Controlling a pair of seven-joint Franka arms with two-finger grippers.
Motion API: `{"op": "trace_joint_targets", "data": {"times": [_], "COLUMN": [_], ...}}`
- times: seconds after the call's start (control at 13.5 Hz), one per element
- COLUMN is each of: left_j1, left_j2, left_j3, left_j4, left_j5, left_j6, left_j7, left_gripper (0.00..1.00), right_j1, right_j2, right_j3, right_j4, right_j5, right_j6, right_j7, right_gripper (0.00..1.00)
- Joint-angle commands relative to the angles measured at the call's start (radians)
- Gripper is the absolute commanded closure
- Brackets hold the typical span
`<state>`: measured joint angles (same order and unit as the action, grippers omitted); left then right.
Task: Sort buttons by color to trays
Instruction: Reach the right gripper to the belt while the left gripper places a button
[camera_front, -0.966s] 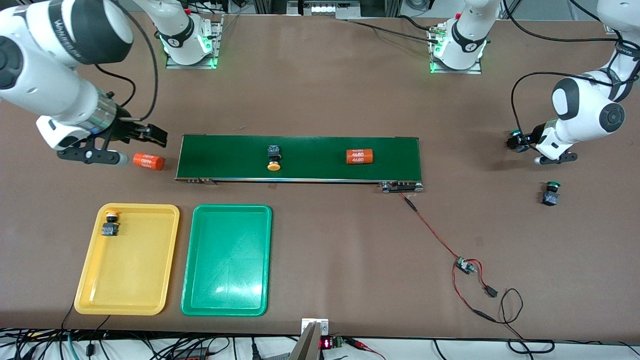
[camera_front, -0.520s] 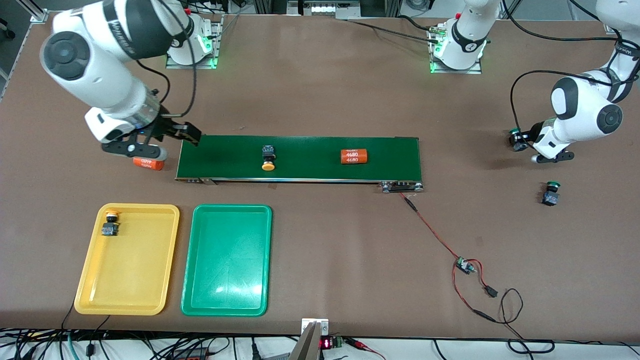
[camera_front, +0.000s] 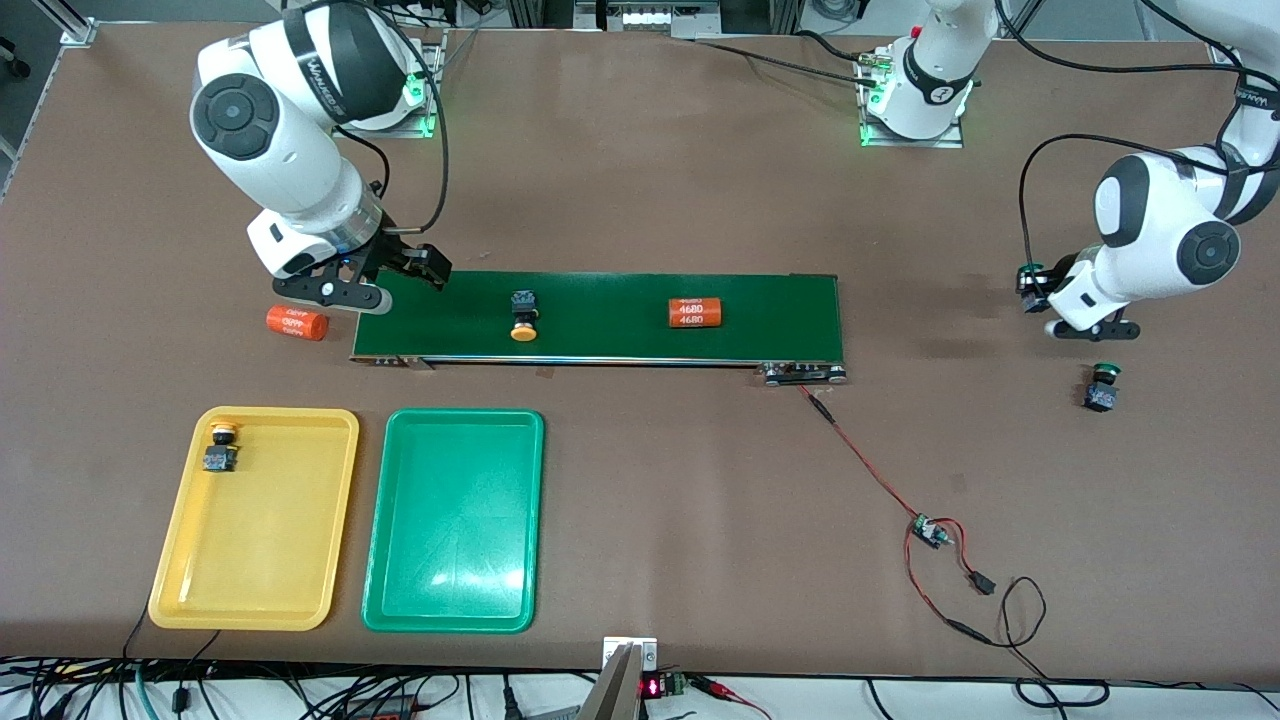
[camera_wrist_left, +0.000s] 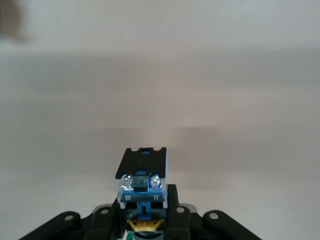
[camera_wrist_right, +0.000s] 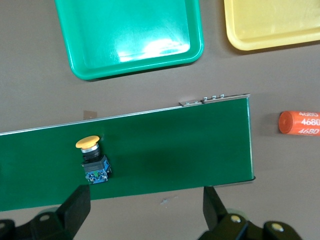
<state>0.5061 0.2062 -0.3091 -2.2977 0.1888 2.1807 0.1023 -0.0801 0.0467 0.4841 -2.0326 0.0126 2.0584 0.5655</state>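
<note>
The left gripper (camera_front: 1033, 290), at the right edge of the front view, is clamped on a push-button switch with a dark black-blue body and a green round cap (camera_wrist_left: 142, 182); its wrist view shows the fingers (camera_wrist_left: 107, 225) pressed against both sides of the switch body. That arm bends down from the upper right corner, its hand over bare brown table (camera_front: 640, 180). A second green-capped switch (camera_front: 1100, 386) lies on the table just below it in the frame.

The right gripper (camera_front: 392, 283), left of centre, hangs with its jaws spread wide and empty over the end of the long dark-green conveyor belt (camera_front: 600, 340); its arm arcs down from the upper left. A yellow-capped switch (camera_front: 522, 317) lies on the belt, as does an orange cylinder marked 4680 (camera_front: 694, 313); another orange cylinder (camera_front: 297, 323) lies off the belt's end.

At lower left, the shallow yellow plastic tray (camera_front: 255, 600) holds one yellow-capped switch (camera_front: 221, 447); the green tray (camera_front: 450, 600) sits just beside it.
</note>
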Motion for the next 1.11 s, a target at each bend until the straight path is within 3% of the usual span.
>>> {"op": "trace_joint_targets", "data": {"times": [0.0, 0.22, 0.37, 0.59, 1.04], "left_j1": [-0.043, -0.124, -0.193, -0.303, -0.391], "left_j2": [-0.013, -0.01, 0.018, 0.071, 0.171], "left_j3": [-0.1, -0.146, -0.153, -0.151, -0.151], "left_j4": [0.111, 0.216, 0.259, 0.297, 0.328], "left_j5": [-0.06, -0.086, -0.2, -0.23, -0.233], "left_j6": [-0.105, -0.163, -0.164, -0.128, -0.059], "left_j7": [-0.019, -0.062, -0.111, -0.124, -0.225], "left_gripper": [1.0, 1.0, 1.0, 1.0, 1.0], "right_j1": [0.008, 0.011, 0.019, 0.029, 0.048], "right_j2": [-0.057, -0.057, -0.048, -0.03, 0.01], "right_j3": [0.002, 0.016, 0.024, 0.027, 0.027], "right_j4": [-0.09, -0.153, -0.184, -0.19, -0.193], "right_j5": [0.02, 0.02, 0.015, 0.001, -0.072], "right_j6": [0.075, 0.182, 0.245, 0.25, 0.236], "right_j7": [0.022, 0.063, 0.068, 0.041, -0.019], "right_gripper": [0.0, 0.0, 0.0, 0.0, 0.0]}}
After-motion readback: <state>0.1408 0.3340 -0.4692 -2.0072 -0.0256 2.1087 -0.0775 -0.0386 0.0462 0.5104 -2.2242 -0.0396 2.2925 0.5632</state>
